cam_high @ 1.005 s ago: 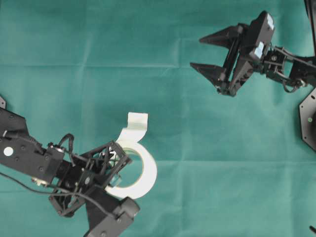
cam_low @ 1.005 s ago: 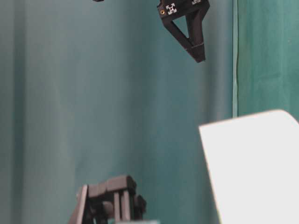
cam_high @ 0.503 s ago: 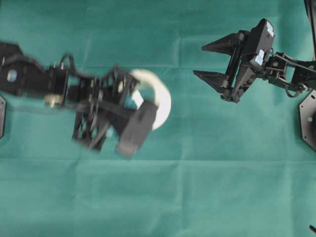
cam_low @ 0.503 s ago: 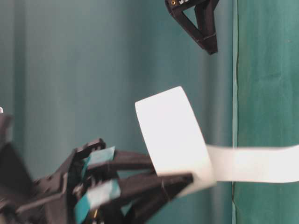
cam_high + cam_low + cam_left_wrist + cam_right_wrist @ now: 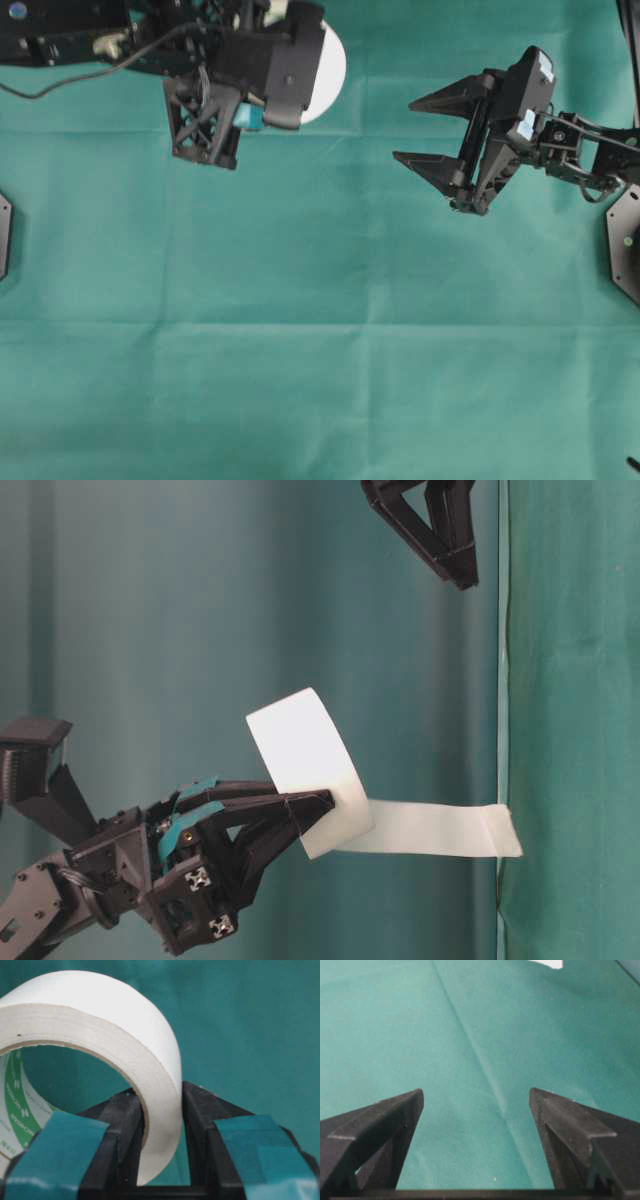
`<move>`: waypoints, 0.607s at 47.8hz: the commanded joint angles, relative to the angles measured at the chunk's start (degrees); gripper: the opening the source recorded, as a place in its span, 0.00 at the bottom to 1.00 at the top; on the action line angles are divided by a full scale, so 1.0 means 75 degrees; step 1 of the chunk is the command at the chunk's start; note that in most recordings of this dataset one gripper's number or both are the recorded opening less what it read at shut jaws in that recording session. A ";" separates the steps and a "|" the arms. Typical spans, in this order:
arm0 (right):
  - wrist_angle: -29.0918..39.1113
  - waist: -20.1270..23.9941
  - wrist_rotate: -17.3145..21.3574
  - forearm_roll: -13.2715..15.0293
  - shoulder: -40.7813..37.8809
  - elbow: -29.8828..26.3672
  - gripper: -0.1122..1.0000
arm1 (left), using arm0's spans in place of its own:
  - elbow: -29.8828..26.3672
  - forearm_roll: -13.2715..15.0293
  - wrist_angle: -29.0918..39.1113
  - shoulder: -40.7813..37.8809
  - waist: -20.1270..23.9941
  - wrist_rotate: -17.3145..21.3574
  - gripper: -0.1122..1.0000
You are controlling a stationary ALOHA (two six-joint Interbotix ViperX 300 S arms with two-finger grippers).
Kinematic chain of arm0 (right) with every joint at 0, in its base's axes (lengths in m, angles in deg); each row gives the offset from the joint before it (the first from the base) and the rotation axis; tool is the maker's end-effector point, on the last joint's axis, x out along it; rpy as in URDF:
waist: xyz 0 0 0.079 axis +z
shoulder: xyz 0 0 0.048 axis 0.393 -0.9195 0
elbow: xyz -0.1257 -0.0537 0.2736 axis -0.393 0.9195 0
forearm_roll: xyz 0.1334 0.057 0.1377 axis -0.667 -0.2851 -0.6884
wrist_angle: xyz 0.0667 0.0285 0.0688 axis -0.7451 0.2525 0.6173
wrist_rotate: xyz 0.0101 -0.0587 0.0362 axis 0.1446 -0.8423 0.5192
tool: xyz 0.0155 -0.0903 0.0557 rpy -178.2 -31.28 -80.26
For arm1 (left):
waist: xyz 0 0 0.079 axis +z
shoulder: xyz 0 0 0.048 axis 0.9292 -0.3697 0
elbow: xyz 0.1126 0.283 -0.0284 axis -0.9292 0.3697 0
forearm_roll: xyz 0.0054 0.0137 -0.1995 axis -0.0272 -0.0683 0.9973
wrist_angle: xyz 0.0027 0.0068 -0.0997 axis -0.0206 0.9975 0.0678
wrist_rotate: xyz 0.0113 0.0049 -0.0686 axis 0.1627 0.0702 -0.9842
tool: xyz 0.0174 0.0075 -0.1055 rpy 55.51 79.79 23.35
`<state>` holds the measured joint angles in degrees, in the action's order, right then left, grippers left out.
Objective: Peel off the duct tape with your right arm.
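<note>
**Tape roll swung up to the far edge, right jaws waiting wide**

Swinging from the near left corner of the green cloth [image 5: 320, 380] to its far edge within the last second: left arm and roll together. Now hanging over the far left stretch of the cloth, largely hiding its load in the overhead view.

Carrying the duct tape [image 5: 308, 770] clear of the cloth, with the loose strip [image 5: 440, 830] trailing out sideways in the table-level view toward the cloth's seam. Pinching the roll's wall in the left gripper [image 5: 162, 1110], one finger inside the ring, one outside, green-printed core facing the wrist camera.

Sitting well apart, over the far right part of the cloth: right gripper [image 5: 425, 130], fingers spread wide, holding nothing, pointing toward the roll.

Judging the risks: missing the strip, since it is thin, floppy and free to sway; sticking adhesive to a finger or to the cloth if approached from the wrong side; dragging the roll out of the narrow pinch if pulling hard along the strip, because only the wall is being clamped.

Seeing no containers anywhere on the cloth.
</note>
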<state>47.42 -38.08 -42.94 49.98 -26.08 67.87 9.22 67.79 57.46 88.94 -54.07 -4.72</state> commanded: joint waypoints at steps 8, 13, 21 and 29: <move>-0.0070 0.0035 0.0000 0.0012 0.0117 -0.0035 0.61 | -0.0059 0.0000 -0.0047 -0.0281 -0.0234 -0.0012 0.28; -0.0070 0.0035 0.0000 0.0012 0.0117 -0.0035 0.61 | 0.0070 0.0012 -0.0188 -0.0457 -0.0434 -0.0047 0.28; -0.0082 0.0035 0.0000 0.0012 0.0117 -0.0035 0.61 | 0.0316 0.0012 -0.0668 -0.0539 -0.0680 -0.0094 0.28; -0.0082 0.0035 0.0000 0.0012 0.0117 -0.0035 0.61 | 0.0527 0.0012 -0.1277 -0.0539 -0.1066 -0.0187 0.28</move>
<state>47.33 -38.00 -42.94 49.98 -26.08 67.96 13.61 67.79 50.08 83.93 -60.57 -5.86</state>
